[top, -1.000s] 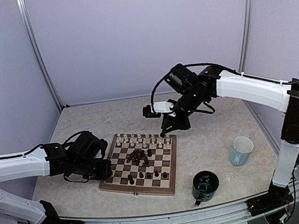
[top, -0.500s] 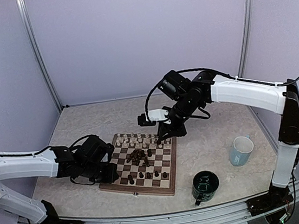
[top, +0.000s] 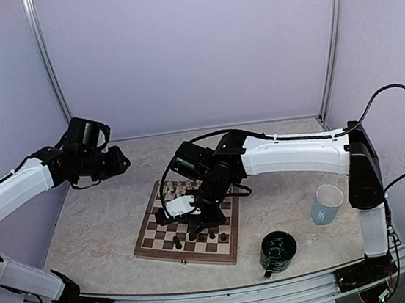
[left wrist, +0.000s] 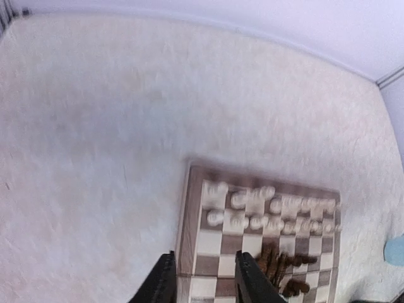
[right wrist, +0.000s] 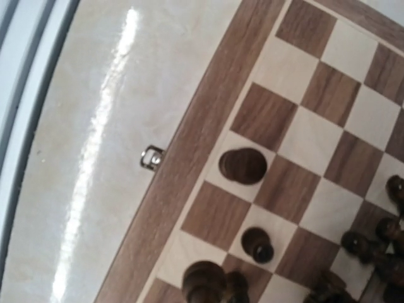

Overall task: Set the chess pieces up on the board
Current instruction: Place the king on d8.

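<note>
The board (top: 146,244) lies mid-table. Cream chess pieces (left wrist: 265,211) stand in two rows along its far side. Dark chess pieces (left wrist: 281,265) lie heaped in the middle, and a few dark ones (top: 202,236) stand near the front edge. My left gripper (top: 121,161) hangs high, left of the board and behind it. In the left wrist view it (left wrist: 203,281) is open and empty. My right gripper (top: 175,215) reaches low over the board's front half. Its fingers do not show in the right wrist view, where a big dark piece (right wrist: 243,165), a pawn (right wrist: 255,243) and another dark piece (right wrist: 203,281) show.
A pale mug (top: 327,203) and a dark green mug (top: 277,251) stand right of the board. A metal clasp (right wrist: 151,158) juts from the board's front border (right wrist: 189,158). The right arm spans the board's far right corner.
My left arm rose from the board's left edge up and back, and its jaws opened. My right arm swung from the board's far edge to its front half.
</note>
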Robot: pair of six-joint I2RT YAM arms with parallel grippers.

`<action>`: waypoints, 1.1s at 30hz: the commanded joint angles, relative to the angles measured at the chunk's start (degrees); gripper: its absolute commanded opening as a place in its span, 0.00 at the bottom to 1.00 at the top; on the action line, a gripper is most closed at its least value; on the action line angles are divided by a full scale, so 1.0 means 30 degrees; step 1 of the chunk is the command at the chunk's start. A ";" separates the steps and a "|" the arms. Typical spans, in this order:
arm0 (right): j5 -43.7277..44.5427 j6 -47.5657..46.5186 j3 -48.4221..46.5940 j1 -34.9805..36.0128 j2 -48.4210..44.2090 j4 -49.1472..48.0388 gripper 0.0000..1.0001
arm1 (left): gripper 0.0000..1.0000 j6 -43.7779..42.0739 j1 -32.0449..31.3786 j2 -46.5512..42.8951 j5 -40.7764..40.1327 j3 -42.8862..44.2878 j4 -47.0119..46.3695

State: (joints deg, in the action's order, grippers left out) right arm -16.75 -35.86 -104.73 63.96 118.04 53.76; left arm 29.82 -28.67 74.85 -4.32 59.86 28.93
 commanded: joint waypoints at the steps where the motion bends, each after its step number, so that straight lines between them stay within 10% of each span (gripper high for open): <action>1: 0.0954 0.0177 -0.0602 0.0804 0.0686 0.0613 0.06 | 0.40 -0.2700 0.1412 0.1608 -0.0971 0.4150 -0.0254; 16: 0.1617 0.0141 -0.1687 0.1633 0.2552 0.0713 0.06 | 0.46 -0.1593 0.6193 0.3397 0.3890 0.2357 -0.6164; 33: 0.2567 -0.0084 -0.1976 0.1363 0.3187 0.0213 0.08 | 0.47 -0.1493 0.6395 0.2531 0.5191 0.1492 -0.6793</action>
State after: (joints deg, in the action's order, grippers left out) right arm -9.26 -36.10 -109.23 68.45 126.89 54.78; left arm 25.30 -9.41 84.12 9.63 64.99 10.15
